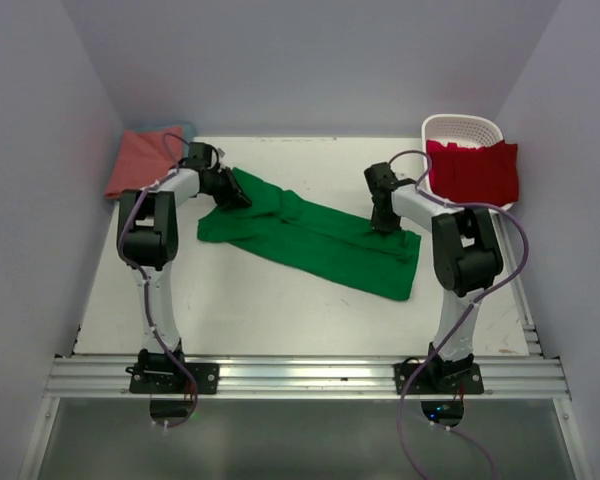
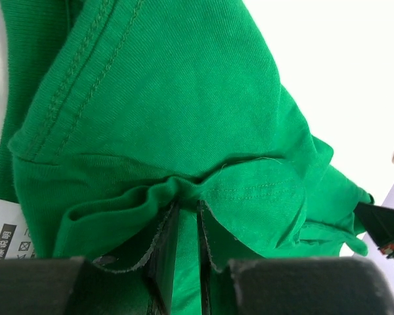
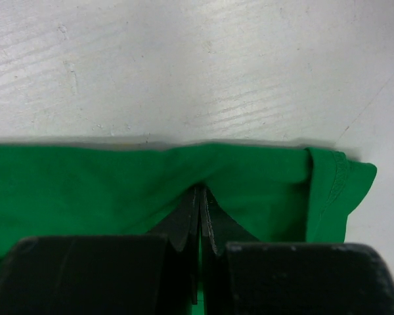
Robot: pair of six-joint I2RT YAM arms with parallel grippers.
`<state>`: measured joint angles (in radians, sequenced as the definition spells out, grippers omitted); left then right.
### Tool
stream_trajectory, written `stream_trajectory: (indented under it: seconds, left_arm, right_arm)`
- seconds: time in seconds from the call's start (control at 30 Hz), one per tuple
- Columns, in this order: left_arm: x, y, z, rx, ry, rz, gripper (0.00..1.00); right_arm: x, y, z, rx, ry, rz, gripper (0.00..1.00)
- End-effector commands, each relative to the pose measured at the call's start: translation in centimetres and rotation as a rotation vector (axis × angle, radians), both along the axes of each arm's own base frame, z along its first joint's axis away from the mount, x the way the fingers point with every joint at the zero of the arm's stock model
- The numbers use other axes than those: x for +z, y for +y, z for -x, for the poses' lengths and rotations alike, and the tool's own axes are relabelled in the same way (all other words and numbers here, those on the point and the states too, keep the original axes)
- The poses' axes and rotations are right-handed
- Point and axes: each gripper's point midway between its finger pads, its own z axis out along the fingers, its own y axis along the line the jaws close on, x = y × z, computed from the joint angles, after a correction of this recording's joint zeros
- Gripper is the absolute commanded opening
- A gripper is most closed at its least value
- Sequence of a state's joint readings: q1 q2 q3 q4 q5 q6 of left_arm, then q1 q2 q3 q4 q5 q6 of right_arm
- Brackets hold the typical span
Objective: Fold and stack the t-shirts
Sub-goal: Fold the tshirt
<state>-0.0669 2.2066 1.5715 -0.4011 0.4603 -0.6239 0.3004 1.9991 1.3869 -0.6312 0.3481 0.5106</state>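
Observation:
The bright green t-shirt (image 1: 310,238) lies stretched in a long band across the middle of the table. My left gripper (image 1: 230,195) is shut on its upper left end; the left wrist view shows green cloth (image 2: 184,118) bunched between the fingers (image 2: 161,243). My right gripper (image 1: 385,225) is shut on its far right edge; the right wrist view shows the hem (image 3: 249,177) pinched between the closed fingers (image 3: 213,223). The salmon-pink t-shirt (image 1: 140,160) lies at the far left. The red t-shirt (image 1: 472,170) hangs over the basket. The teal-blue shirt barely shows behind the pink one.
A white lattice basket (image 1: 462,128) stands at the far right corner. Grey walls close in the table on three sides. A metal rail (image 1: 300,375) runs along the near edge by the arm bases. A white care label (image 2: 6,226) shows inside the green shirt.

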Motion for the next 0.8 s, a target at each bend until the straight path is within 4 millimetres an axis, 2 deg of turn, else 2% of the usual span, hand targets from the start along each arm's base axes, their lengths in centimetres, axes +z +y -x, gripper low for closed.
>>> stream_trajectory:
  seconds: [0.0,0.03,0.07,0.1,0.13,0.17,0.37,0.53,0.6,0.77]
  left_arm:
    - [-4.7,2.7,0.7,0.015,0.099,-0.114,0.22]
    - [-4.7,2.6,0.2,0.01,0.094,-0.109,0.22]
    - [-4.7,2.6,0.0,0.009,0.091,-0.111,0.22]
    - [-4.8,2.6,-0.3,0.008,0.089,-0.112,0.22]
    - [-5.0,2.4,-0.8,0.004,0.083,-0.105,0.22]
    - [-5.0,2.3,-1.2,0.001,0.078,-0.1,0.22]
    - [-5.6,1.5,-3.3,-0.024,0.075,-0.055,0.22]
    - [-5.1,0.3,-5.1,-0.047,0.028,0.007,0.23]
    - [-5.1,-0.2,-6.0,-0.06,0.009,0.03,0.23]
    - [-5.2,-2.1,-7.1,-0.108,-0.024,0.105,0.24]
  right_arm:
    - [-2.7,-0.5,3.9,-0.028,0.094,-0.022,0.0]
    - [-2.0,-0.2,4.2,-0.025,0.07,-0.043,0.0]
    - [-2.8,-0.5,6.2,-0.03,0.098,-0.045,0.0]
    - [-2.8,-0.2,7.0,-0.032,0.101,-0.067,0.0]
    - [-1.8,0.1,7.3,-0.031,0.063,-0.095,0.0]
    - [-2.8,0.0,9.5,-0.03,0.096,-0.098,0.0]
    - [-2.3,0.9,15.0,-0.004,0.1,-0.174,0.0]
    - [-2.3,2.7,19.0,0.041,0.115,-0.244,0.0]
    - [-1.9,3.5,19.9,0.044,0.111,-0.282,0.0]
    - [-2.2,5.5,23.4,0.068,0.138,-0.332,0.0]
